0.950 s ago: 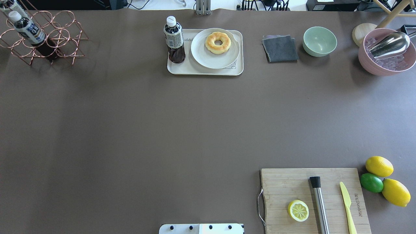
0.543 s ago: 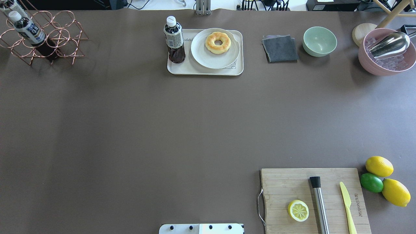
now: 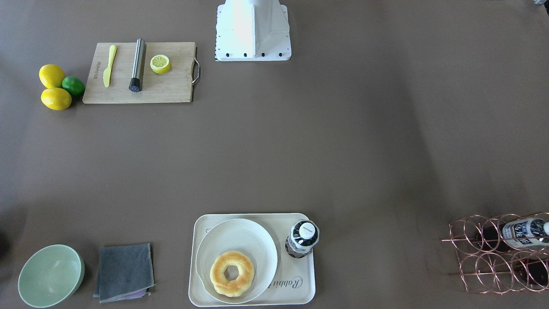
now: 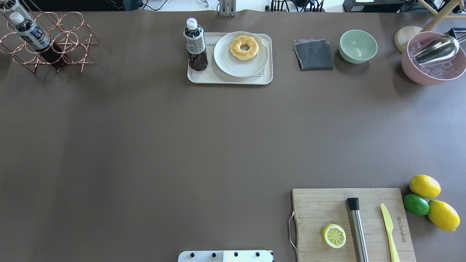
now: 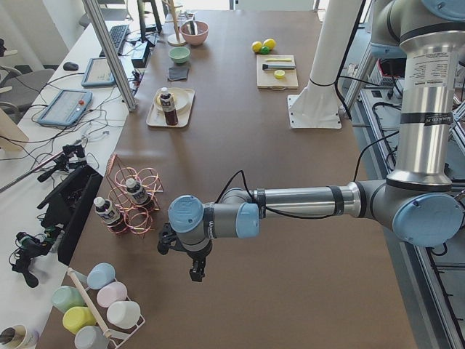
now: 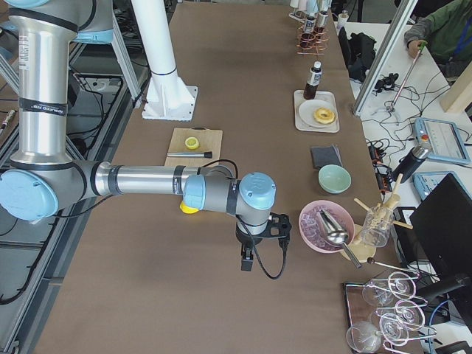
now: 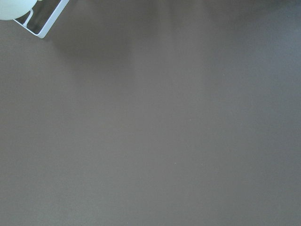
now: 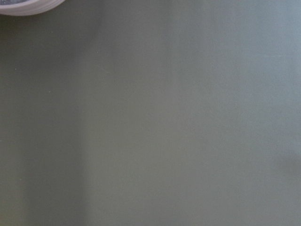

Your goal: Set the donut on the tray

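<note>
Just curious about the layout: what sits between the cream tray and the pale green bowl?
A folded grey cloth lies flat between the tray and the green bowl, touching neither. The overhead view shows it plainly.

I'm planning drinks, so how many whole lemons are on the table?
2. Both lie beside the wooden cutting board: the far lemon, the near lemon, the lime between them. The lemon half on the board isn't counted. None look hidden.

Bottle (image 4: 194, 45) upright just beside plate (image 4: 233, 69) on tray (image 4: 229, 80); robot-side approach over table (image 4: 218, 145) open.
</note>
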Tool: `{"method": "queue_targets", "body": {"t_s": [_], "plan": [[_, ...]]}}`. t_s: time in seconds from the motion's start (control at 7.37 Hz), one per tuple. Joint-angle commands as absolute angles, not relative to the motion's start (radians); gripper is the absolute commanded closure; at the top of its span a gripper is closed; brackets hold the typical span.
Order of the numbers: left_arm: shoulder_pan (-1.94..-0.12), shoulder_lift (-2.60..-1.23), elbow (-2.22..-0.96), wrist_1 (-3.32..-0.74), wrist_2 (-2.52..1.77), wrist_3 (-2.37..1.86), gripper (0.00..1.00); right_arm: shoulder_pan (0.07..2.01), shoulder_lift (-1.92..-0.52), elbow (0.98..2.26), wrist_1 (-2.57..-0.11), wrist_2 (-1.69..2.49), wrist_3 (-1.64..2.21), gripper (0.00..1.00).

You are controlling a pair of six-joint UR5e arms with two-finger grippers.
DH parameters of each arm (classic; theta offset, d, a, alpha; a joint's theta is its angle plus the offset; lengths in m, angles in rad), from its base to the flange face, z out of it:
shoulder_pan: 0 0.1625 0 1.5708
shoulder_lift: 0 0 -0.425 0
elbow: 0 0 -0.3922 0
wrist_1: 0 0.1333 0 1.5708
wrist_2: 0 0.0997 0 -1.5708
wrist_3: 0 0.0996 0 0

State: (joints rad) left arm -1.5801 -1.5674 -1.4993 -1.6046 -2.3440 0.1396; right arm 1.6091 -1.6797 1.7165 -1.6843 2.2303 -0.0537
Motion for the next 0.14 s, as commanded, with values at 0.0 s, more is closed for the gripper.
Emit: {"method": "queue_targets", "body": {"t_s": [0.0], "plan": [[-1.580, -1.568, -1.496, -1.606, -2.344, 0.140, 0.01, 1.609, -1.680, 1.718, -1.683, 2.230, -0.054, 0.00]]}}
